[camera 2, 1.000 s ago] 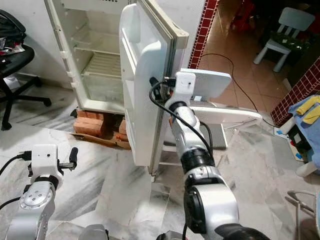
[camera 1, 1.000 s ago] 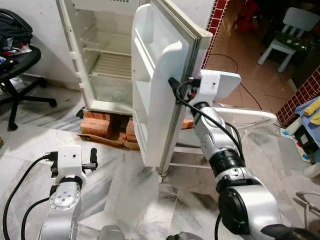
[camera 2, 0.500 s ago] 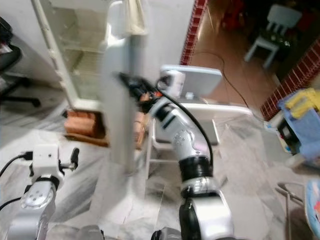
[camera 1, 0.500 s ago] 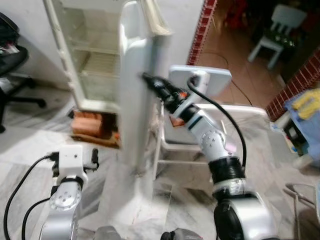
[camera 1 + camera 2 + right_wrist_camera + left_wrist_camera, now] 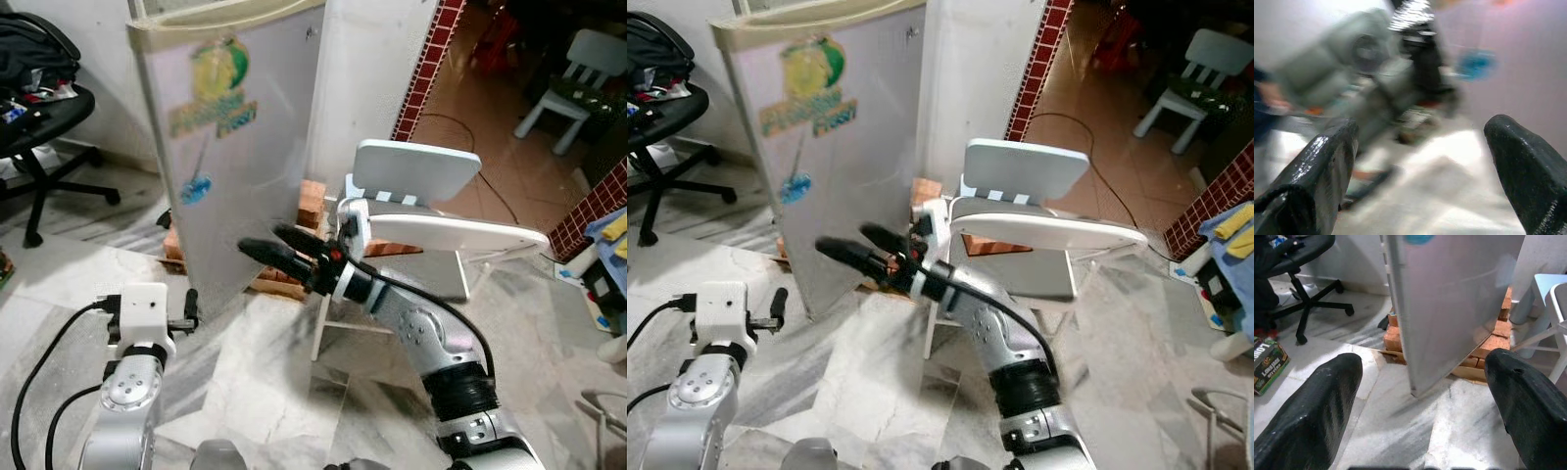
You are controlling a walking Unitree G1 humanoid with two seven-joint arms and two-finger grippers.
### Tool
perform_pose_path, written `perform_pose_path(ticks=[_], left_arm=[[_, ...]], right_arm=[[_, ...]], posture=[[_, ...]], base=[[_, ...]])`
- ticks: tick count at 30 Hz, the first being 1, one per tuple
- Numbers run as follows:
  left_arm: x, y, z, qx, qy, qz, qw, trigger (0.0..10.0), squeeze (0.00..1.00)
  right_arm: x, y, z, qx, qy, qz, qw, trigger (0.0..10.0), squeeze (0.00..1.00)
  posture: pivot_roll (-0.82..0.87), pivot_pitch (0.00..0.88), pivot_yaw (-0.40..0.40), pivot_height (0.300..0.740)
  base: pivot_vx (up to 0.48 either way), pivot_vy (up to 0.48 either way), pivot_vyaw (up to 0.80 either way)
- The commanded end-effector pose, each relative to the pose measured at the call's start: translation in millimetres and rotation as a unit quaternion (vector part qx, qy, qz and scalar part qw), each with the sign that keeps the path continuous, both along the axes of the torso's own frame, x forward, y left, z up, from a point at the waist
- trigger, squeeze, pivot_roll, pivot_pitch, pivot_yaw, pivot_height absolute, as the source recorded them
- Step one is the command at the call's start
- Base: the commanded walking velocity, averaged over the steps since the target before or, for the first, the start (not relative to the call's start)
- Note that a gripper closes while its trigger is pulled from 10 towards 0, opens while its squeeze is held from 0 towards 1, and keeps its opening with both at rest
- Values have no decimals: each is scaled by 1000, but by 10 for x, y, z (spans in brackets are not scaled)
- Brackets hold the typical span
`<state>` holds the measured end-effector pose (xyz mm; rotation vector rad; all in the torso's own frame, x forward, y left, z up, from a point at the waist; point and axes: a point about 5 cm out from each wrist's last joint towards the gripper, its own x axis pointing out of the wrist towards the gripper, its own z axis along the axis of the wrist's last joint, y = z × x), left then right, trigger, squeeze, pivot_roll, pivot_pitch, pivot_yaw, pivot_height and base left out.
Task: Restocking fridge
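Two spread fingers of the right claw [image 5: 279, 247] point at the fridge door [image 5: 230, 147], just beside it.

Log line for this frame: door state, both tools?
fridge door: nearly shut | right tool: open, by door face | left tool: open, idle, low

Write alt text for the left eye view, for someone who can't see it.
The robot's right tool, fingers open, reaches against the front of a grey fridge door bearing fruit stickers. A white chair stands behind the arm, the fridge rests on bricks, and the left tool sits low over marble floor.
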<state>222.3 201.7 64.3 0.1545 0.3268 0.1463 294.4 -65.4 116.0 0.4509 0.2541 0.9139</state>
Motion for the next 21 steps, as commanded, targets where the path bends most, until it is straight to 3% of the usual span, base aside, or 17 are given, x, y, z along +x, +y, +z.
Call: perform_pose_path(ticks=[1,3,5,6,10,12,18,21], left_arm=[[21,-12,42,0,-11,-3,1000,10000,0],[15,-11,39,-2,-11,-3,1000,10000,0],[8,-7,33,-2,-10,-3,1000,10000,0],[-1,-1,29,-6,-11,-1,1000,10000,0],[-8,5,26,-11,-13,1,1000,10000,0],[-7,0,23,-11,-16,-2,1000,10000,0],[57,-13,24,-17,-18,-6,1000,10000,0],[73,-21,11,-17,-14,-9,1000,10000,0]], right_arm=[[3,-41,7,-27,-15,-30,999,10000,0],[-8,-164,-104,-82,-23,-96,992,10000,0],[4,-213,-142,-96,-33,-127,987,10000,0],[26,-304,-171,-108,-37,-174,978,10000,0],[50,-428,-182,-121,-49,-233,964,10000,0],[42,-597,-200,-139,-51,-296,944,10000,0],[36,-725,-214,-163,-61,-353,919,10000,0],[43,-737,-225,-165,-61,-362,915,10000,0]], posture=[[189,0,-92,740],[190,0,-93,740],[189,0,-93,740],[189,0,-93,740],[187,0,-93,740],[186,0,-92,740],[170,0,-85,740],[169,0,-84,740]], base=[[0,0,0],[0,0,0],[0,0,0],[0,0,0],[0,0,0],[0,276,0],[0,433,0],[0,480,0]])
